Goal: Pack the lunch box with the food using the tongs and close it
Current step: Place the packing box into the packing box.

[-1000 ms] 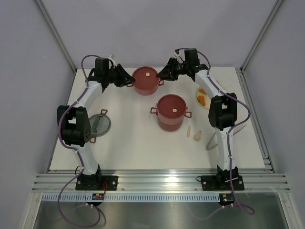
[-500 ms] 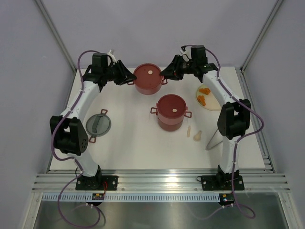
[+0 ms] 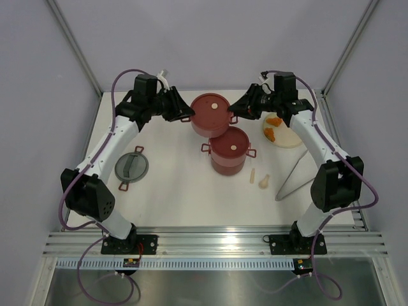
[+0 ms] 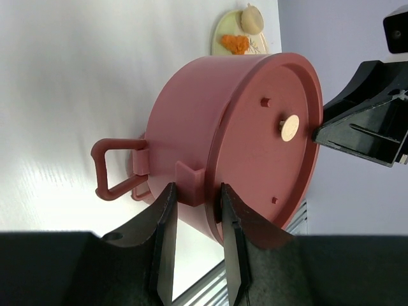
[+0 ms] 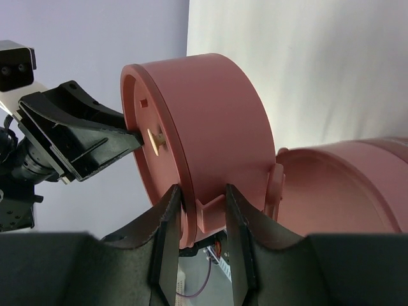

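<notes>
One dark-red lidded bowl of the lunch box hangs in the air between both arms, behind and slightly left of a second lidded bowl that stands on the table. My left gripper is shut on the lug at the held bowl's left rim. My right gripper is shut on the opposite lug. The grey top lid lies at the left. The tongs lie at the right. Food shows as orange pieces on a cream plate and two beige pieces on the table.
The cream plate sits just right of the held bowl, under my right forearm. The standing bowl is close below the held one. Metal frame posts and grey walls enclose the white table; a rail runs along its near edge.
Both arms have carried the held bowl to the right and toward the front, from the back of the table to just behind the standing bowl. Both grips are unchanged.
</notes>
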Controlling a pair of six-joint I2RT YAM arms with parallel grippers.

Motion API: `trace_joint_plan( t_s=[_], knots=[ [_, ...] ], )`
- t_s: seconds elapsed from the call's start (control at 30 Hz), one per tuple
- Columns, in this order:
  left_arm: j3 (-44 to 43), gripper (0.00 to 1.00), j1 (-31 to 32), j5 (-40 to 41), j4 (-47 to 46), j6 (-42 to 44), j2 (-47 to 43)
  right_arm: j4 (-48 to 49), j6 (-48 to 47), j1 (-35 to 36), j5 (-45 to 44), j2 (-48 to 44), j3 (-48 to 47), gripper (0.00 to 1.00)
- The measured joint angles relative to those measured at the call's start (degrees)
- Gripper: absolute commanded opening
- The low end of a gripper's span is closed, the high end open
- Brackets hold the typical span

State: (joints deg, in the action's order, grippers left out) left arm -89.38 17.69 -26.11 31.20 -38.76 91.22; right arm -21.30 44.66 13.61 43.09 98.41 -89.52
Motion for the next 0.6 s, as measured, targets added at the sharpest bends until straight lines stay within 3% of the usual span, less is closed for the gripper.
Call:
trace_joint_plan(
  t_s=[0.27,0.6],
  knots=[
    [1.84,0.00,6.10,1.16,0.55,-0.63,-0.02,-2.27,-0.96,-2.97,-2.75,-9.53,10.23,0.00],
    [3.17,0.00,10.73,0.68,0.66,-1.81,-0.04,-9.51,-4.66,-4.37,-8.59,-18.03,13.94,0.00]
  ],
)
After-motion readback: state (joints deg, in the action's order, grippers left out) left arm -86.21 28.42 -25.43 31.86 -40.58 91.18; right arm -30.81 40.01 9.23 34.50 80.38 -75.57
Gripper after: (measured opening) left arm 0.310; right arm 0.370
